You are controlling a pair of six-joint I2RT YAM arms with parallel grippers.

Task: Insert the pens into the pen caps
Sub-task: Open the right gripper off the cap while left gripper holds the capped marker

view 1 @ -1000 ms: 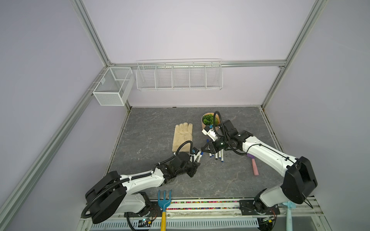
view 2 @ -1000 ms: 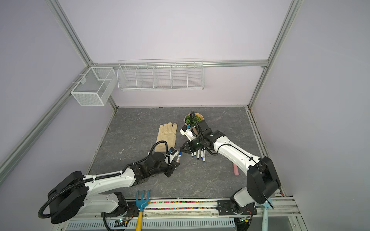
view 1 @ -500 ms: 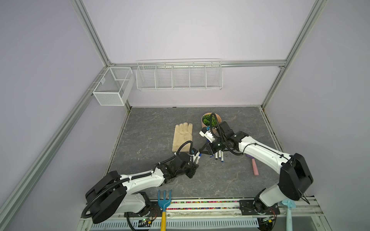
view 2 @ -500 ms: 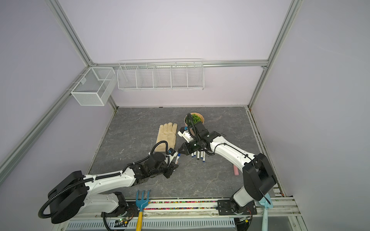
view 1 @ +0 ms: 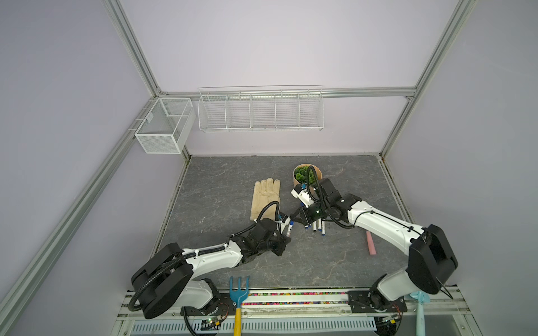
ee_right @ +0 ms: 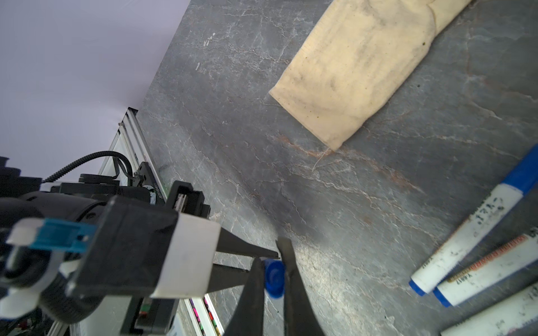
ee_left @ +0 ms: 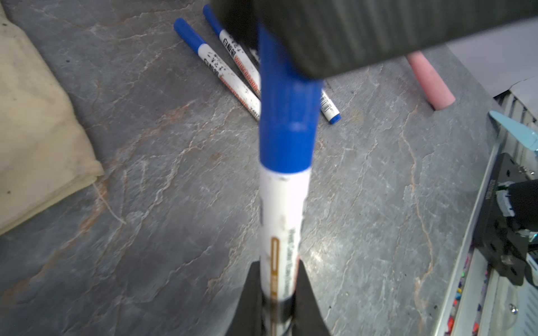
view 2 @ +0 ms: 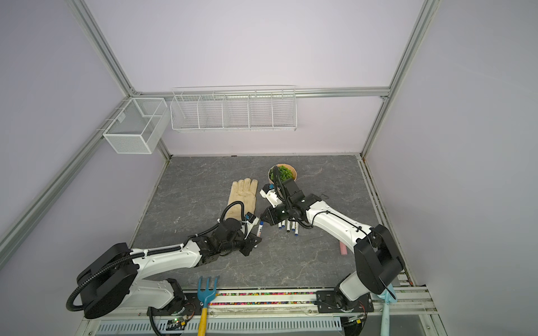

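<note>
Beige glove (view 1: 265, 197) lay flat on the grey surface (view 1: 221, 180). Potted green plant (view 1: 305, 174) stood near the glove, right and farther back. Pink stick (view 1: 370, 243) lay well right of the glove, nearer the front. Blue garden fork (view 1: 239, 293) rested on the rail, forward of the glove.

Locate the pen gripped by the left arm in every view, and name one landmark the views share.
In a top view: held pen mid-table, near the beige glove.
In a top view: held pen mid-table, left of the loose pens.
Left wrist: held pen mid-picture, barrel rising from the left gripper.
Right wrist: held pen end-on, capped end pinched in the right gripper.
Shared landmark: the beige glove.
</note>
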